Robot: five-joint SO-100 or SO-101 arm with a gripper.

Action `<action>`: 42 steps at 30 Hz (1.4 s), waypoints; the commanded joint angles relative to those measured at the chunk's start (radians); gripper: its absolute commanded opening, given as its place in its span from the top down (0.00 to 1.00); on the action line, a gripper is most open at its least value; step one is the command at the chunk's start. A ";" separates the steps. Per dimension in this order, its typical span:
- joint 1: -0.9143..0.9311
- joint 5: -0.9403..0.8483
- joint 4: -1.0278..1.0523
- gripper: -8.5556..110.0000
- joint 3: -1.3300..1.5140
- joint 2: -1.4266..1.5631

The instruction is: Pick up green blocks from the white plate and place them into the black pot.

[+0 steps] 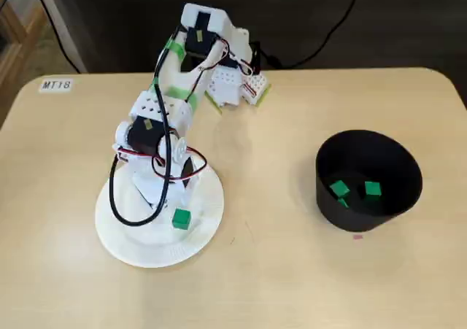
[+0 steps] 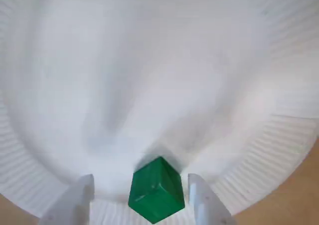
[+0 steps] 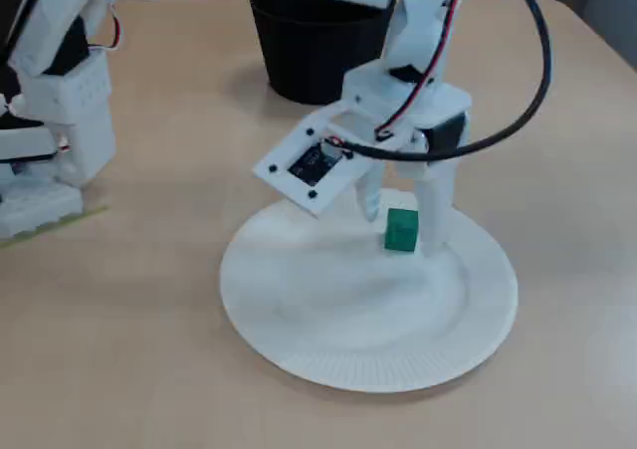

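The gripper [image 2: 141,205] stood open on the ridged white paper plate [image 2: 149,60], its pale fingers flanking, not touching, a glossy green cube [image 2: 157,189] near the plate's rim; the round black pot [image 1: 325,190], well apart from the plate, held more cubes [image 1: 338,190]

The block [image 2: 157,190] is green, the plate [image 2: 279,150] white with a ribbed rim, the pot [image 1: 394,157] black, the table [image 1: 292,271] tan, the arm [image 1: 157,110] white.
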 commanded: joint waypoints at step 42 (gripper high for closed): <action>0.055 -0.141 0.005 0.94 -0.202 0.012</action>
